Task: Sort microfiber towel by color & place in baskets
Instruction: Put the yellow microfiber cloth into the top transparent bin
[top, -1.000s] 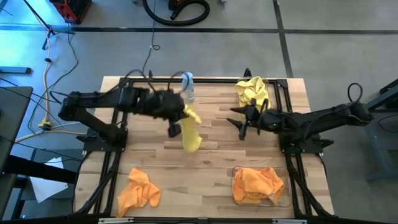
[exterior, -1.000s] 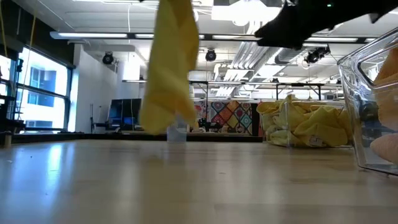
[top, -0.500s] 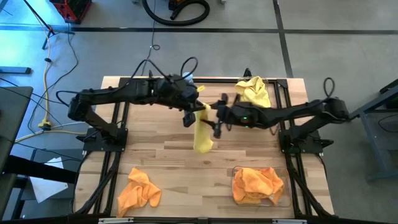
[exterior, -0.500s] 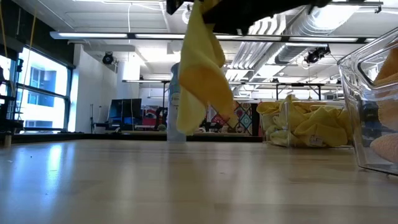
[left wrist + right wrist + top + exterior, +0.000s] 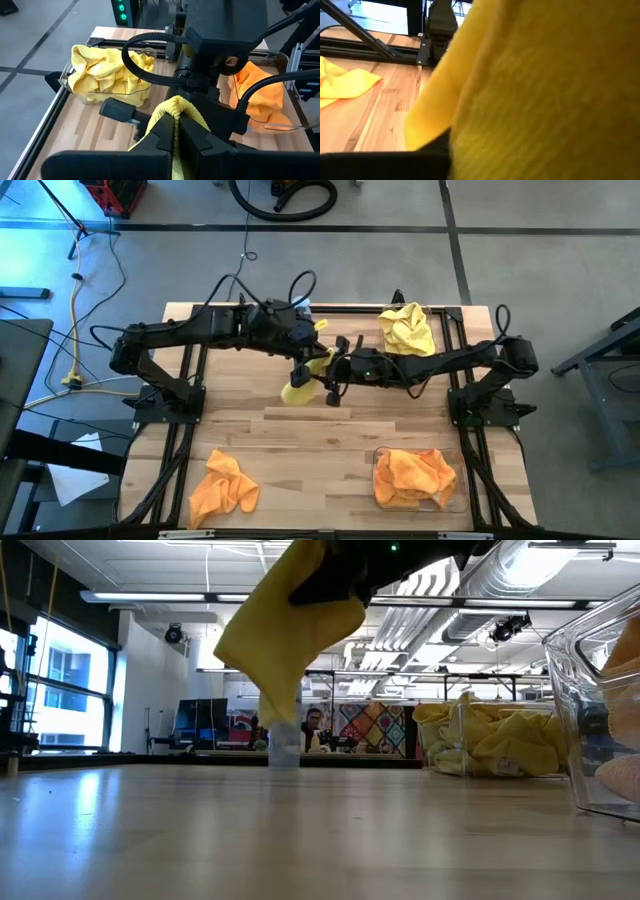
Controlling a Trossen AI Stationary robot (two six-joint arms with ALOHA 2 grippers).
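Observation:
My left gripper (image 5: 175, 125) is shut on a yellow microfiber towel (image 5: 300, 385), held up over the middle of the table; the towel also shows in the low view (image 5: 285, 630). My right gripper (image 5: 336, 370) has reached in from the right and is open, with one finger on each side of the hanging towel. Yellow cloth fills most of the right wrist view (image 5: 545, 90). A clear basket of yellow towels (image 5: 405, 328) stands at the far right. A clear basket of orange towels (image 5: 415, 478) stands at the near right. One orange towel (image 5: 222, 488) lies on the table, near left. My left gripper pinches a bunched fold at the top of the yellow towel (image 5: 176, 104) between its two fingers. The towel is lifted clear of the table and hangs below them. My right gripper: the cloth hangs against its camera, but I cannot tell whether its fingers touch the towel.
A small clear water bottle (image 5: 283, 740) stands near the far edge, behind the left arm. A black metal frame (image 5: 180, 430) runs along the table's sides. Bare wood (image 5: 300, 450) lies between the loose orange towel and the orange basket.
My left gripper has carried the yellow towel a little to the right and toward the far edge. My right arm has stretched left across the table until its open fingers flank the towel. The towel's lower part has swung left and no longer hangs straight down.

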